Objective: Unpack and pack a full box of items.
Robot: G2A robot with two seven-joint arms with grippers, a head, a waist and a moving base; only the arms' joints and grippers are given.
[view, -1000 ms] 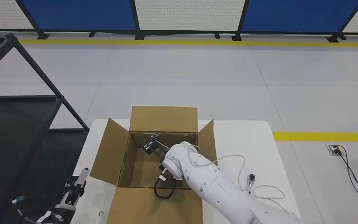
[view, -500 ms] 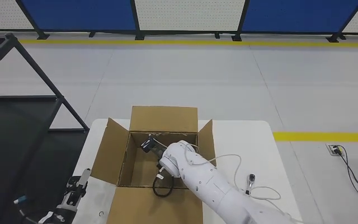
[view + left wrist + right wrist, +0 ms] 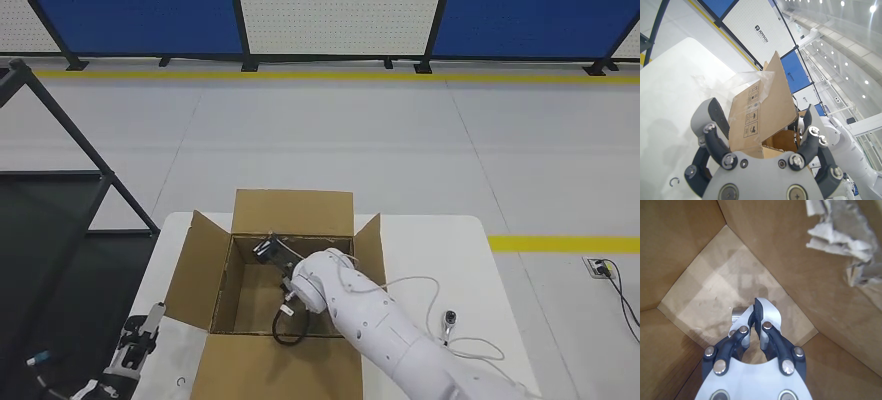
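In the top view, the cardboard box is standing open on the white table with its 4 flaps folded outward. The right arm is lying across the near wall, its wrist sunk inside the box towards the back.

In the left wrist view, the left gripper is sitting outside the box with its 2 fingers spread wide and nothing between them. It is facing the outer side of a flap, where a strip of clear film is clinging to the cardboard. The box wall is standing between this gripper and anything inside.

In the right wrist view, the right gripper is hanging low over the box floor with its pads pressed together and nothing showing between them. A small metal cylinder is lying on its side on the floor just beside 1 finger, with 1 end hidden behind that finger. Its long axis is running crosswise to the way the gripper is pointing, roughly along the line on which the fingers close. Crumpled paper is resting against a wall, well apart from the cylinder.

The right gripper is plainly the nearer one. A pick is probably calling for parted fingers, a sideways shift over the cylinder, and likely a wrist turn to straddle its girth.
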